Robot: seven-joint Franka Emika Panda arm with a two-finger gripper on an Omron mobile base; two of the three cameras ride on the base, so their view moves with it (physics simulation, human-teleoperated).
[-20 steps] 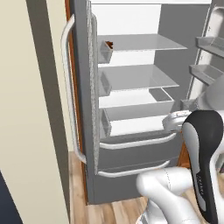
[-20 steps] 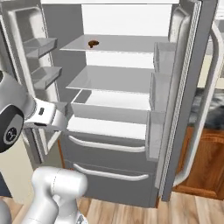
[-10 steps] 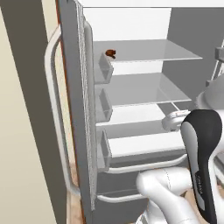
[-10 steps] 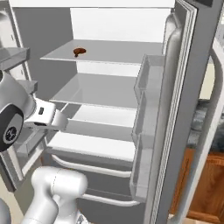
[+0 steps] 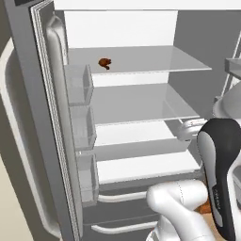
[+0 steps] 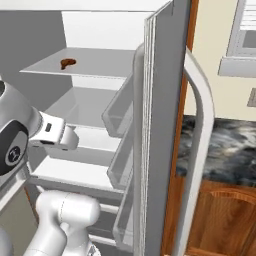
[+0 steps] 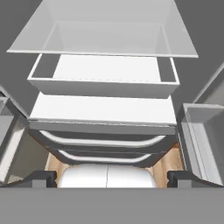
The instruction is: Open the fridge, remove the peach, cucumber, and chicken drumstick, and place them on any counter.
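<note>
Dark grey fridge standing open, my arm before its shelves.
Orange-brown chicken drumstick lies on the fridge's top shelf, left side; my end effector hangs spread and empty, below that shelf.

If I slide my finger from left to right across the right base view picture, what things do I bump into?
Robot arm → chicken drumstick on the fridge's top shelf → open fridge door → its pale handle → marbled counter.
</note>
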